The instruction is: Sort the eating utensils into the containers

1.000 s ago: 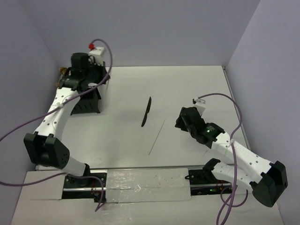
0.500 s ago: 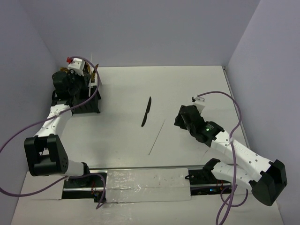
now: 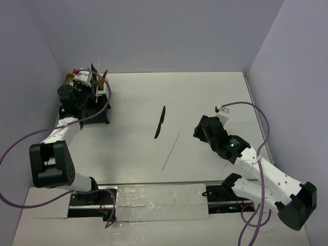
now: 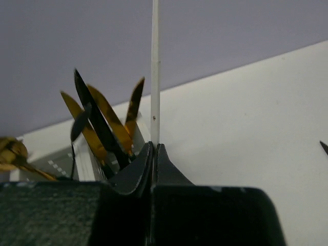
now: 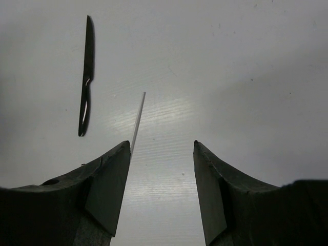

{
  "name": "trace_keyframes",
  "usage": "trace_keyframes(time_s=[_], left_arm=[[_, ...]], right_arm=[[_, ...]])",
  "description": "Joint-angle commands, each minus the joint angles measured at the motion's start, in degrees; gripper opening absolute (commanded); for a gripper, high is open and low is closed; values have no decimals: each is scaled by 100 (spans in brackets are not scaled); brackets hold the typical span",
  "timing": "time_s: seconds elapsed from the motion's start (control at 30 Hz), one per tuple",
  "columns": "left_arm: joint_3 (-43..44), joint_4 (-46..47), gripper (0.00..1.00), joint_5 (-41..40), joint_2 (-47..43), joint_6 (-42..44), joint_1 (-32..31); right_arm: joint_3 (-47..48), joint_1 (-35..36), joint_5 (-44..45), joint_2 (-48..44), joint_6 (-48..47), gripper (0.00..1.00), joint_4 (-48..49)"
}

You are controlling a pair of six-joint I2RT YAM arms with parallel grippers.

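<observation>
Black left tool (image 4: pixel 154 146) pinched together on a white stick (image 4: pixel 155 77), upright over the caddy (image 3: pixel 100 117) at far left, gold blades (image 4: pixel 105 115) fanned just behind. Right tool (image 5: pixel 160 189) spread apart, holding nothing, low over the tabletop (image 5: pixel 246 77), second stick (image 5: pixel 137 120) just ahead of one finger. Likely next: swing over the knife (image 5: pixel 86 77), set jaws across its width, drop straight, close mid-length, leave the second stick alone. Knife flat mid-tabletop, well apart from the caddy, long axis near-to-far, pointed end toward the far wall.

One loose knife (image 3: pixel 160 122), two white sticks (image 3: pixel 171 149)
</observation>
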Motion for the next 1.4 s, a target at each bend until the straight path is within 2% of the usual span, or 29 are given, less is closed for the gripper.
trace_keyframes(time_s=[0.0, 0.2, 0.47, 0.5, 0.53, 0.6, 0.63, 0.7, 0.8, 0.9, 0.93, 0.97, 1.0, 1.07, 1.1, 1.2, 1.3, 1.37], left_arm=[[-481, 515, 0, 174, -66, -60, 70], [-958, 796, 0, 297, -85, 247, 140], [-1160, 419, 1, 798, -58, 958, 193], [-1143, 331, 5, 912, -67, 1047, 184], [-1116, 104, 21, 983, -84, 1221, 193], [-941, -160, 44, 1149, -93, 1311, 237], [-862, -379, 62, 1272, -102, 1294, 272], [-572, -565, 73, 1361, -119, 1189, 298], [33, -864, 77, 1431, -128, 767, 299], [903, -1294, 82, 1195, -93, -126, 264], [1219, -1609, 84, 1107, -58, -217, 168], [1987, -2708, 84, 819, 99, -227, 45], [2395, -3459, 84, 625, 196, -105, -139], [3343, -4840, 83, -276, 407, 614, -1034], [3479, -5873, 82, -535, 582, 1043, -1699], [3393, -6707, 81, -1106, 785, 1110, -2547], [3059, -6701, 79, -1537, 1083, 681, -3504], [3024, -6701, 80, -1749, 1477, 407, -3778]], right_arm=[[137, 17, 259, 4, 91, 60, -94], [225, 17, 189, 153, 12, 60, -94], [357, 17, 189, 215, -24, 60, -94], [348, 8, 180, 215, -32, 60, -94], [340, 17, 180, 215, -24, 60, -103], [313, 8, 163, 206, 3, 60, -120], [313, 17, 162, 206, 3, 60, -112], [287, 17, 154, 197, 3, 60, -85], [269, 17, 127, 223, -24, 60, -24], [243, 17, 84, 293, -32, 60, 38], [225, 17, 49, 320, -32, 60, 64], [216, 17, 31, 337, -15, 60, 82], [182, 17, 13, 346, -6, 60, 143], [155, 17, -39, 381, 3, 60, 204], [146, 17, -57, 399, -6, 60, 257], [190, 17, -101, 496, -32, 60, 301], [243, 17, -145, 601, -32, 60, 302], [260, 25, -154, 592, -50, 60, 267]])
